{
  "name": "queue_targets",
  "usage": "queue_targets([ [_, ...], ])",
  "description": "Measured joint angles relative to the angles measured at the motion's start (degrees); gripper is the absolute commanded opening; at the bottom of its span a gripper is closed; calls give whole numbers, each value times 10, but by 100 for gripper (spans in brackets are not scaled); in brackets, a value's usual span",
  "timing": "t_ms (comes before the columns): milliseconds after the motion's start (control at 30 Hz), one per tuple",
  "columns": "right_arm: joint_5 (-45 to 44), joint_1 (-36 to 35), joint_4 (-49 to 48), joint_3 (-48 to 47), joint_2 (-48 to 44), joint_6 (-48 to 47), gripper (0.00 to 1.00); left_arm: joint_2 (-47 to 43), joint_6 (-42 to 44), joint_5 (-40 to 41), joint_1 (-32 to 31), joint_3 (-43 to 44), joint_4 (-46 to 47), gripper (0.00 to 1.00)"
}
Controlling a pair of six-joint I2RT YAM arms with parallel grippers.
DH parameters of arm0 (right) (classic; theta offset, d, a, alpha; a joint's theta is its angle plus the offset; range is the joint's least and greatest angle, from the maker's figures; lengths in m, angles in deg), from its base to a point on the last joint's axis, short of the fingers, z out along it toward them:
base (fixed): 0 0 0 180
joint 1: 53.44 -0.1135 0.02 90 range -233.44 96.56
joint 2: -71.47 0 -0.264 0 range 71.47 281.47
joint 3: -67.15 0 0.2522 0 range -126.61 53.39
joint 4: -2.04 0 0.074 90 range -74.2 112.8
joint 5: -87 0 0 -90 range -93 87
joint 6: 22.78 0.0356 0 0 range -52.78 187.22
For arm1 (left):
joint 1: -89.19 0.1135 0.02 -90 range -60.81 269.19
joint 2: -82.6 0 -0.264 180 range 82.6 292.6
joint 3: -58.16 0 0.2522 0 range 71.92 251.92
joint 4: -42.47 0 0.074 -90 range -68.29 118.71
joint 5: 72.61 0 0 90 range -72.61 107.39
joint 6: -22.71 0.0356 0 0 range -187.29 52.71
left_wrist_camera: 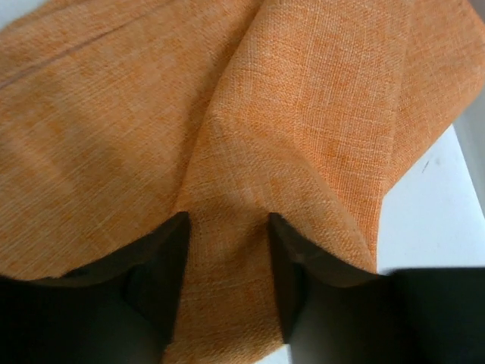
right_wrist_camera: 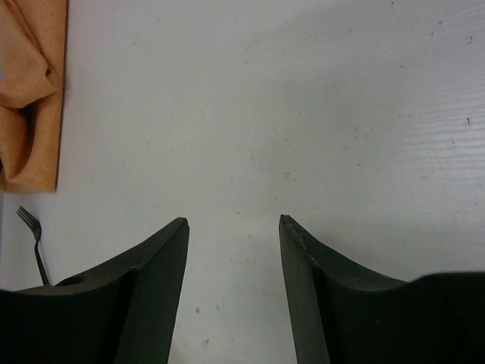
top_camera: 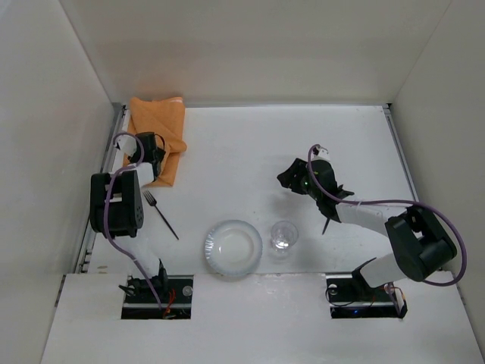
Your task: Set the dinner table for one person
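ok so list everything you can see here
table: one, white, fills the view
cloth: one, orange, crumpled at the far left corner
fork: one, dark, left side, nearer than the cloth
plate: one, clear, near edge, middle
glass: one, clear, just right of the plate
left arm: one, black and white, over the left edge
right arm: one, black and white, reaching in from the near right
left gripper: one, black, on the cloth with a fold between its fingers, grip unclear
right gripper: one, black, open over bare table right of centre
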Motion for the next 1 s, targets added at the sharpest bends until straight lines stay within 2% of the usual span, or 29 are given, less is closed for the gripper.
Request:
queue_targets([
  [67, 0, 0, 0, 0, 0, 0, 57, 12, 2, 0, -8, 14, -1, 21],
  [200, 0, 0, 0, 0, 0, -2, 57, 19, 7, -6, -33, 30, 2, 14],
  [533, 0, 0, 0, 0, 1, -4, 58, 86, 6, -38, -165, 44, 72, 11],
  [767, 0, 0, 1, 0, 1, -5, 59, 99, 13, -62, -247, 66, 73, 10],
  [800, 0, 0, 1, 0, 0, -5, 59, 97, 15, -62, -256, 66, 71, 13],
  [867, 0, 0, 1, 0, 0, -6, 59, 86, 19, -63, -268, 62, 64, 24],
  [1000, 0, 0, 1, 0, 0, -6, 59, 30, 28, -46, -275, 33, 38, 50],
])
